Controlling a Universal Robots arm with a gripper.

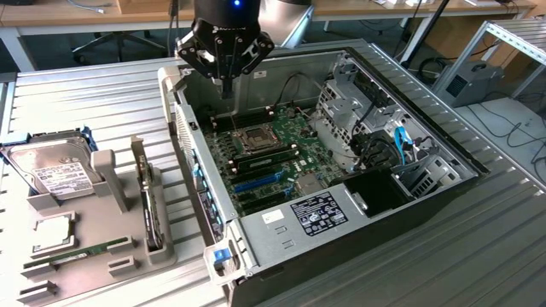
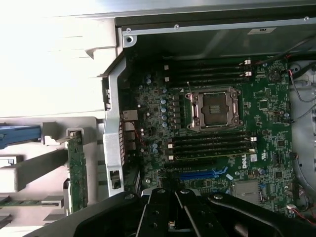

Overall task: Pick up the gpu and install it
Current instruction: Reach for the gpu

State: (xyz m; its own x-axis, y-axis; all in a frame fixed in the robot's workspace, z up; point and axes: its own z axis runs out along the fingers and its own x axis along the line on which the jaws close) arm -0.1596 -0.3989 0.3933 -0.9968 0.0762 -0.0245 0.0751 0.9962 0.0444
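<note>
While its fingers are pressed together with nothing between them, the gripper (image 1: 226,86) hangs pointing down over the expansion slots of the open computer case (image 1: 282,224), on the exterior view's left side of it. Below it lies the green motherboard (image 1: 286,150), with the bare processor socket (image 1: 256,137) near its middle, black memory slots on either side of the socket, and blue expansion slots (image 1: 260,182) nearer the camera. In the wrist view the same board spreads out beneath the black gripper body.

The gpu (image 1: 152,204) is outside the case, well apart from the gripper. It stands on its long edge in a slot of the grey holder tray (image 1: 102,268), just beside the case wall on the exterior view's left. The wrist view shows its green board side (image 2: 77,168) upright in that slot. On the same tray are a silver hard drive (image 1: 55,173) propped at a tilt, a square processor chip (image 1: 53,231) lying flat, and a slim green memory stick (image 1: 81,251).

Case and tray both rest on a table (image 1: 102,96) of ribbed grey metal slats. Beyond it are wooden desks (image 1: 85,13), the base of an office chair (image 1: 111,41), a bare metal frame (image 1: 512,38) on the exterior view's right, a grey box (image 1: 474,80) under that frame, and loose cables (image 1: 512,134) on the floor.
</note>
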